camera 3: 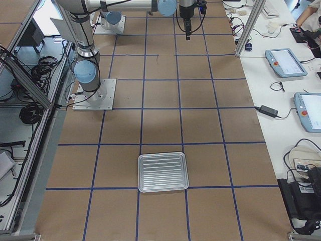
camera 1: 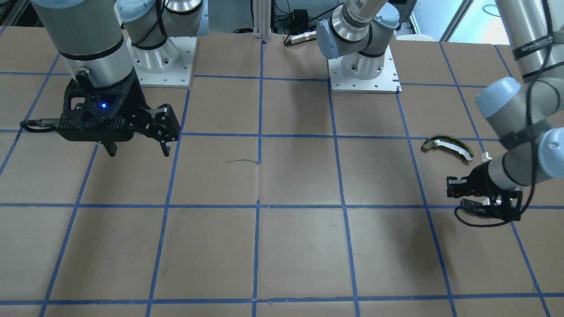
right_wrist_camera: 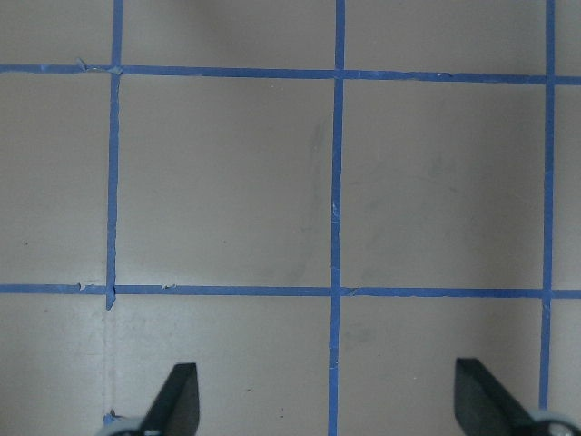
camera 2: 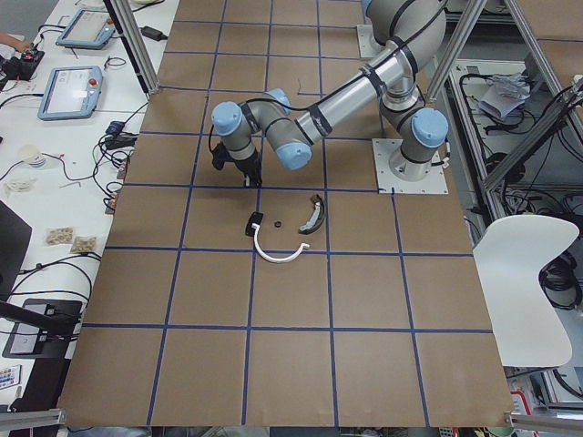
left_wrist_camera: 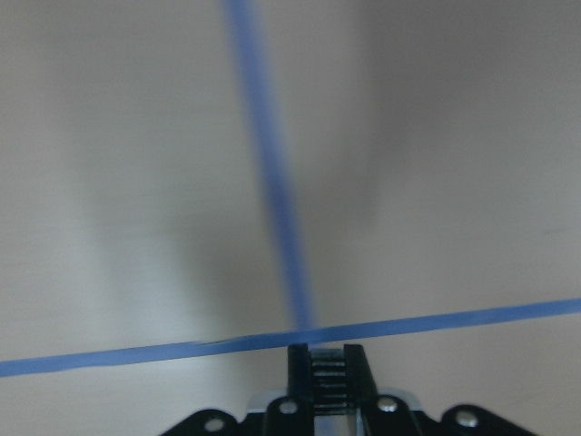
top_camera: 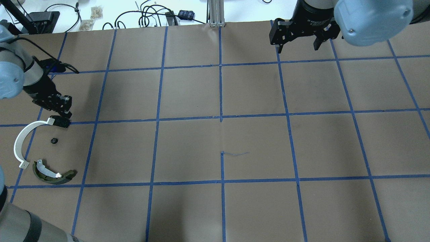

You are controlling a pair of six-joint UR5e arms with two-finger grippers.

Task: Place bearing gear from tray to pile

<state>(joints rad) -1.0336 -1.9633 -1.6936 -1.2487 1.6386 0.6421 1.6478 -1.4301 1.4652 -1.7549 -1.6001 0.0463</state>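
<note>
The pile lies at the table's left end: a white half-ring arc (top_camera: 19,141), a flat black bracket (top_camera: 60,121) at its far tip, an olive-and-white curved piece (top_camera: 53,175), and a small black bearing gear (top_camera: 53,140) lying loose between them. The gear also shows in the exterior left view (camera 2: 278,224). My left gripper (top_camera: 62,103) hovers just beyond the bracket, apart from the gear; in its wrist view the fingers (left_wrist_camera: 299,368) stand close together with a small dark piece held. My right gripper (top_camera: 297,45) is open and empty, high over the far right of the table. The metal tray (camera 3: 163,172) holds nothing.
Brown paper with a blue tape grid covers the table (top_camera: 221,151). The two arm bases (camera 1: 163,66) stand at the robot's edge. Cables and small boxes (top_camera: 151,16) lie beyond the far edge. The tray sits at the table's right end, far from the pile.
</note>
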